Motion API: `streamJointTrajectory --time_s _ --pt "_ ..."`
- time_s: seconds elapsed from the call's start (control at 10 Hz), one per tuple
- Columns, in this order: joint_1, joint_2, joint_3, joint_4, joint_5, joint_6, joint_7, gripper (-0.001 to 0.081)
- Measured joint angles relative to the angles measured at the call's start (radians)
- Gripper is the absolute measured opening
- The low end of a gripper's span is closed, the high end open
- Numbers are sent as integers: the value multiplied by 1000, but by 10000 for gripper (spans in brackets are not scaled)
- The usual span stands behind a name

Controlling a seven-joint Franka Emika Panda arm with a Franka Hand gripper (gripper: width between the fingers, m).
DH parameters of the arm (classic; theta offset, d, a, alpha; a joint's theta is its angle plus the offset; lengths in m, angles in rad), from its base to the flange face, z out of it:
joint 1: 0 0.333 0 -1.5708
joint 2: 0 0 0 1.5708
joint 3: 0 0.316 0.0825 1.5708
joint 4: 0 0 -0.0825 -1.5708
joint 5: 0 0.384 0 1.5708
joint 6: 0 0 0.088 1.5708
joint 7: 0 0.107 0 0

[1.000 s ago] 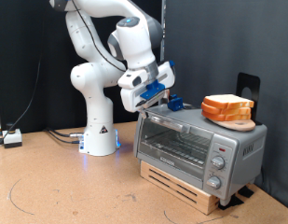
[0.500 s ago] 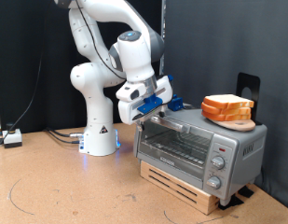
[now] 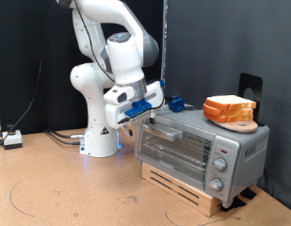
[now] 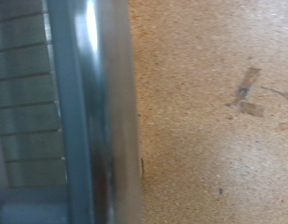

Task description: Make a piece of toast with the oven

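Observation:
The silver oven [image 3: 203,149] stands on a wooden pallet at the exterior view's right. Its glass door leans slightly outward at the top. My gripper [image 3: 151,117] is down at the door's upper left corner, against the grey bar handle [image 3: 173,133], and its fingertips are visible there. In the wrist view the handle [image 4: 92,112] runs down the picture as a blurred grey bar, with the wire rack [image 4: 27,103] behind the glass; no fingers show. A thick stack of bread slices [image 3: 230,109] lies on top of the oven. The piece of toast is out of view.
A small blue object [image 3: 175,104] rests on the oven's top near its left end. Two knobs [image 3: 220,166] line the right panel. A black stand [image 3: 250,90] rises behind the bread. The robot base [image 3: 100,137] and cables [image 3: 11,139] are at left on the brown table [image 3: 70,188].
My gripper has moved left and downward from above the oven's top to the door's upper edge, and the door's top now leans out a little.

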Motion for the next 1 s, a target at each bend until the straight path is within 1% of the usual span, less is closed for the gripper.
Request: streamJointTrajectory --time_s 0.3,0.5,0.8,1.0 --pt "-26 49 -28 24 -8 10 -5 804" --pt "-33 93 -40 48 -9 20 -6 804" --pt "-26 163 -45 87 23 31 -19 804" --pt "-12 215 -43 96 39 58 -23 804"
